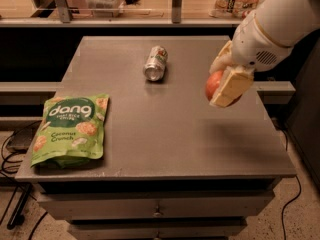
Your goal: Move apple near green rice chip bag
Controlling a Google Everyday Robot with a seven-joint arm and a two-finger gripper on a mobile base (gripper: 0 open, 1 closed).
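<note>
Reader: Layout, starting at the left?

Describer: A flat, bright green snack pouch with white "dang" lettering and pictures of chips (70, 129) lies face up at the front left corner of a dark grey, flat-topped surface (170, 139). Its lower edge sits close to the front rim. Black cables (9, 151) trail on the floor further left.

Reader: And toward the middle?

Describer: A silver cylindrical drink can (155, 63) lies on its side toward the back, one round end facing the viewer, well apart from the pouch. Below the front rim, a grey drawer front with a small knob (158, 211) shows.

Reader: Where is the apple?

Describer: At the right. A round red-orange apple (214, 84) is pinched between the cream-coloured fingers (232, 88) of the gripper (223, 84), which hangs over the right side of the surface, a little nearer the viewer than the can. One finger crosses the front of the apple and hides much of it; the other sits behind it. The apple appears lifted off the surface, well apart from the green pouch, with the can between them and further back.

Reader: The arm?

Describer: A thick white arm (282, 16) slants from the upper right corner to the gripper.
</note>
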